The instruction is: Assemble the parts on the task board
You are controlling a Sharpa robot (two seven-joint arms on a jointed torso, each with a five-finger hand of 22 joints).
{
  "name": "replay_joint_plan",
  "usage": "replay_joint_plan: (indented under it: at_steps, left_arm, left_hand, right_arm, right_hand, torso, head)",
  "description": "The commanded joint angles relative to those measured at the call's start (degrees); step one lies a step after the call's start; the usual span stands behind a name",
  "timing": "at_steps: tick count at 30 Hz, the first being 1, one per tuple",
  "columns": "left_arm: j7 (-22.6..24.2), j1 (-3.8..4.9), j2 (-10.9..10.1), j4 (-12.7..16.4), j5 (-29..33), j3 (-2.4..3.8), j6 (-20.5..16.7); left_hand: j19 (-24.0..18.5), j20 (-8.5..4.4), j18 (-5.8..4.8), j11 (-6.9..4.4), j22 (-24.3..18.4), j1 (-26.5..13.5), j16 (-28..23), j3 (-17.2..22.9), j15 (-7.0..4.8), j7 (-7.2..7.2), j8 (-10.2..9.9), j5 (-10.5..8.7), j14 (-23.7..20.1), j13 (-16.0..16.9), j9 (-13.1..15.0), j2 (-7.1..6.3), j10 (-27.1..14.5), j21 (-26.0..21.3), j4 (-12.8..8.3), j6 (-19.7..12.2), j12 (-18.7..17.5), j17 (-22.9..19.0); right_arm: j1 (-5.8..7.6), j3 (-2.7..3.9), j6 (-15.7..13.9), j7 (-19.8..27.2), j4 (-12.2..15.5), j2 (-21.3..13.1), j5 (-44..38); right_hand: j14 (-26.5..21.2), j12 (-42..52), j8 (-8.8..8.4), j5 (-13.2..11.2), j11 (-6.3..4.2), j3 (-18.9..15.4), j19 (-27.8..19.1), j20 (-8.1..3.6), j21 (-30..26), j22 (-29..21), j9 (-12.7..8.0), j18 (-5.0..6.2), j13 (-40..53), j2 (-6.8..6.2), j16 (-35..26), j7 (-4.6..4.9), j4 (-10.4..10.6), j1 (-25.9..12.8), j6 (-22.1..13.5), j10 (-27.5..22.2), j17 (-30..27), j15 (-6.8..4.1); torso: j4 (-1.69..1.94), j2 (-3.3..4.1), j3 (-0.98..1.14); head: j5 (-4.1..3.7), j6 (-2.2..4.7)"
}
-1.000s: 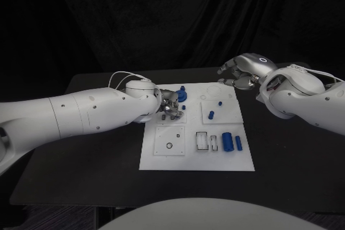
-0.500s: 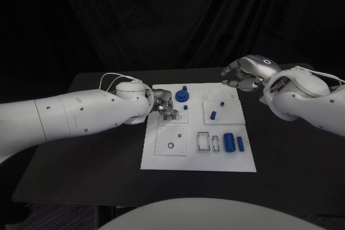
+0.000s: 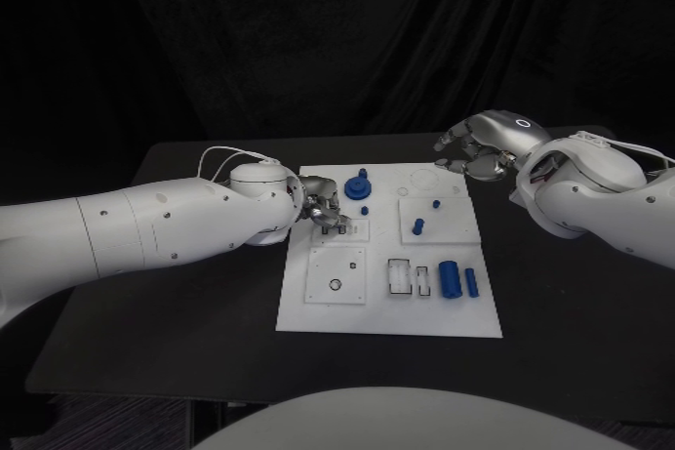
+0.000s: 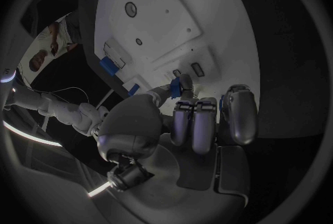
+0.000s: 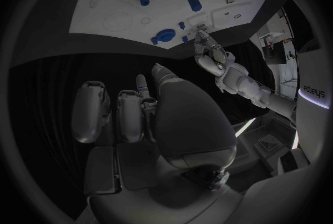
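In the head view we see the white task board (image 3: 388, 318) lying in the middle of the black table (image 3: 169, 313). Our left hand (image 3: 322, 205) hangs over the board's left edge, toward the far end, its fingers curled down by a small slotted block; from here we cannot tell whether they hold anything. Just right of it stands a round blue part (image 3: 359, 186) with a blue peg (image 3: 363, 172) behind it. Two more small blue pegs (image 3: 419, 225) stand on the raised square further right. On the near right of the board a blue cylinder (image 3: 448, 277) lies beside a thinner blue bar (image 3: 468, 282). Our right hand (image 3: 476, 152) hovers beyond the board's far right corner, fingers curled in, nothing visible in them.

In the left wrist view, the left hand (image 4: 201, 118) has its fingers bent toward the board (image 4: 173, 7), and a small blue part (image 4: 175, 87) stands on the board beyond the fingertips (image 4: 186, 86).

In the right wrist view, the right hand (image 5: 132, 110) is above dark table, fingers folded together and holding nothing. The board (image 5: 125, 1) lies beyond, with the round blue part (image 5: 165, 35) on it.
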Motion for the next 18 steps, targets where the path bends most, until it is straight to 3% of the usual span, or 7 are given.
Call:
replay_joint_plan:
  at_steps: [1, 12, 18]
  left_arm:
    - [0.0, -0.21, 0.2, -0.1, 0.1, 0.05, -0.2]
    - [0.2, -0.85, 0.6, -0.4, 0.1, 0.05, -0.4]
    - [0.4, -1.18, 0.9, -0.8, 0.1, 0.05, -0.4]
  left_hand:
    - [0.1, 0.06, -0.46, -0.15, 0.2, -0.8, 0.2, 0.0, -0.25, 0.01, -0.6, -1.13, 6.0, 15.1, 0.2, 0.06, 6.1, -0.4, 0.7, 0.6, 0.2, 15.1]
    - [0.2, 0.13, -0.48, -0.06, 0.4, -2.2, 0.2, -0.8, -0.17, 0.11, -1.3, -2.32, 6.0, 15.1, 0.3, 0.31, 6.1, -0.4, 2.5, 1.1, 0.2, 15.1]
    - [0.1, 0.14, -0.46, -0.06, 0.3, -2.2, 0.2, -0.8, -0.17, 0.1, -1.3, -2.34, 6.0, 15.1, 0.3, 0.36, 6.1, -0.5, 2.6, 1.2, 0.2, 15.1]
  right_arm:
    - [-0.15, 0.04, 0.8, -1.4, 0.0, 0.0, -0.2]
    - [-0.21, 0.04, 1.3, -1.7, -0.1, 0.1, -0.2]
    - [-0.24, 0.04, 1.6, -1.8, -0.1, 0.1, -0.2]
  right_hand:
    - [2.8, -0.3, -0.21, 0.3, 0.37, 0.4, -0.2, 0.32, -0.3, 10.1, -0.1, 0.64, 8.7, 0.32, -0.2, 0.09, -0.1, 0.2, 0.4, 1.2, 1.5, 0.45]
    - [2.7, -0.5, -0.41, 1.5, 0.4, 0.7, -0.3, 0.37, -0.7, 10.0, -0.3, 0.71, 8.5, 0.4, -0.6, 0.14, -0.3, 0.4, 0.5, 1.0, 1.1, 0.49]
    - [2.5, -0.7, -0.45, 1.7, 0.42, 0.8, -0.5, 0.38, -1.3, 9.8, -0.3, 0.82, 8.1, 0.43, -1.0, 0.15, -0.3, 0.4, 0.5, 0.7, 0.7, 0.49]
  torso:
    - [-0.26, 0.16, 0.06]
    - [-0.18, 0.17, 0.19]
    - [-0.1, 0.14, 0.16]
  head:
    - [0.23, -0.01]
    - [0.41, -0.01]
    - [0.48, -0.01]
